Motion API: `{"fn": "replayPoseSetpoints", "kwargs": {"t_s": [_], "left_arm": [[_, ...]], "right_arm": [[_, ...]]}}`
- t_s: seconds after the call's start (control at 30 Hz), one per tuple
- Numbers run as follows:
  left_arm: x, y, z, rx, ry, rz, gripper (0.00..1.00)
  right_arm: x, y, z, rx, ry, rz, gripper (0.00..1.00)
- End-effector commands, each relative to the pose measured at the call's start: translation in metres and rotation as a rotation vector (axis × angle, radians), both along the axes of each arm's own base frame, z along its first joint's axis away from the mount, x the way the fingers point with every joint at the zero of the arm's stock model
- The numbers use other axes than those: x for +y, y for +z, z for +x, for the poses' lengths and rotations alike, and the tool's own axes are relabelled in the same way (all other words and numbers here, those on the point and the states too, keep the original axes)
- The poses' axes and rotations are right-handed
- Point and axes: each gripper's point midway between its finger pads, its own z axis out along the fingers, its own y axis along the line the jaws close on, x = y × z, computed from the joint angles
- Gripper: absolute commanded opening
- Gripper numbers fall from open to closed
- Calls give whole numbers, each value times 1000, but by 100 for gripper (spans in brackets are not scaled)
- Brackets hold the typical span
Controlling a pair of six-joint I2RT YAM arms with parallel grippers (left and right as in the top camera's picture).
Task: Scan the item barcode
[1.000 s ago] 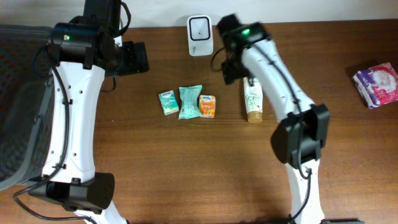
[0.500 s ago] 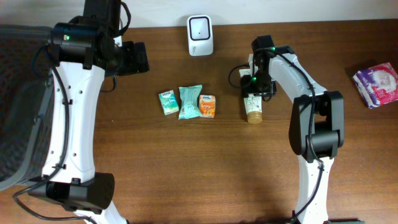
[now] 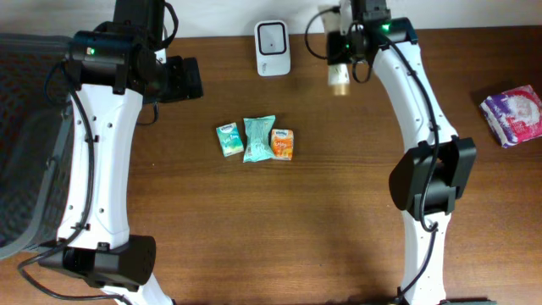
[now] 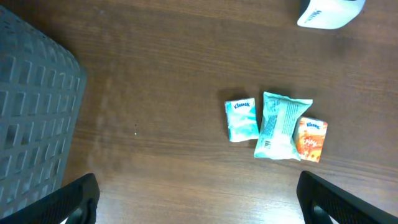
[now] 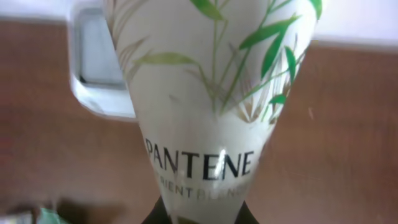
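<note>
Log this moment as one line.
right gripper: shut on Pantene tube | position: near scanner | left gripper: open, empty

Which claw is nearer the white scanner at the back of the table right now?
Right. The right claw, shut on the Pantene tube, is just right of the scanner; the left claw, open, sits farther off to its left.

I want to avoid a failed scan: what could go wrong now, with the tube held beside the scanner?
The Pantene tube hangs off to one side of the scanner, so the code may be missed. No barcode shows in any view; it may face away. A swing toward it could knock the scanner.
</note>
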Motion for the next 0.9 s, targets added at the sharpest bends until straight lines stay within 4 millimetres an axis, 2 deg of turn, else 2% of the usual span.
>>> {"fn": "replayPoseSetpoints", "kwargs": {"t_s": [0.0,0.07,0.13,0.2,0.27,0.33,0.43,0.63,0.67,0.77,0.87], "left_arm": [[3,5,0,-17,9,2,99],[3,5,0,-17,9,2,99],[3,5,0,-17,9,2,99],[3,5,0,-17,9,2,99],[3,5,0,-17,9,2,99],[3,5,0,-17,9,2,99],[3,5,0,-17,9,3,99],[3,5,0,-17,9,2,99],[3,5,0,-16,9,3,99],[3,5,0,-17,9,2,99],[3,5,0,-17,9,3,99]], "right_arm": [[56,53,13,-204,88,52,4],[81,70,24,-320,116,79,4],[93,73,34,-388,129,99,4],[101,61,47,-429,135,111,4],[106,37,58,-431,135,114,4],[110,12,65,-410,125,130,4],[118,-12,69,-360,69,214,4],[125,-15,66,-351,61,228,4],[125,-14,67,-356,62,229,4],[112,22,73,-434,46,249,4],[76,76,76,-516,2,260,4]]}}
